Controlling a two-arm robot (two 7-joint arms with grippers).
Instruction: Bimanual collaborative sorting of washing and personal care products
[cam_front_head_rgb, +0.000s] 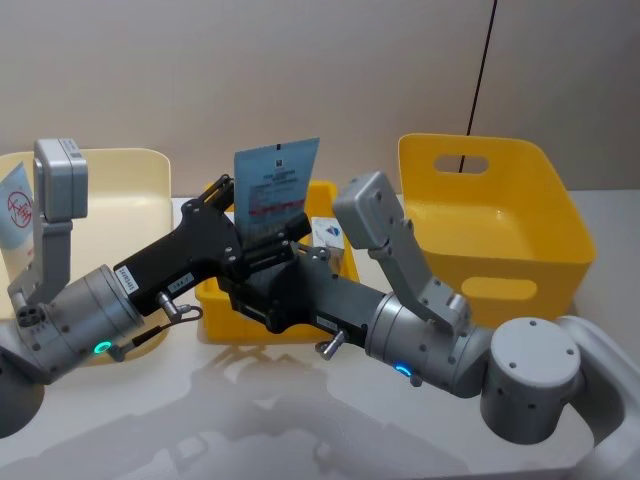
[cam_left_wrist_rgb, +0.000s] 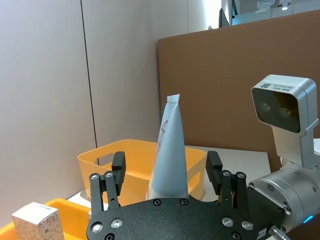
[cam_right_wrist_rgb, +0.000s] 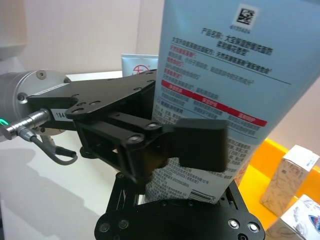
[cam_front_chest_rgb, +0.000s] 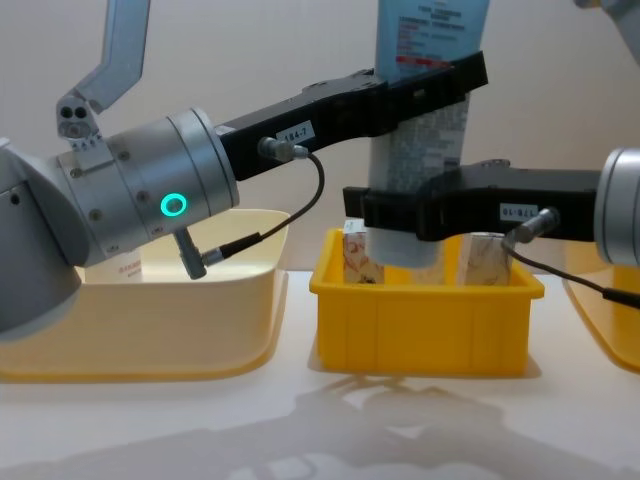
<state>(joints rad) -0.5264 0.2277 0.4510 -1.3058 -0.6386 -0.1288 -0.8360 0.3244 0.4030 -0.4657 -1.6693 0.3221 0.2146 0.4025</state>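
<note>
My right gripper (cam_front_chest_rgb: 405, 225) clamps the pale-blue tube (cam_front_head_rgb: 275, 185) low, holding it upright over the small yellow tray (cam_front_chest_rgb: 430, 305); my left gripper (cam_left_wrist_rgb: 166, 167) straddles it higher, jaws spread, not touching. I reckon it's light, soft, slick — so I'd pinch the flat faces gently.

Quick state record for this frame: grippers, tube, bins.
tube: upright over the tray, between both grippers
left gripper: high on the tube, fingers apart, not touching it
right gripper: lower on the tube, shut on it
cartons: standing in the tray
cream bin: robot's left, holds a second tube
yellow bin: robot's right
</note>
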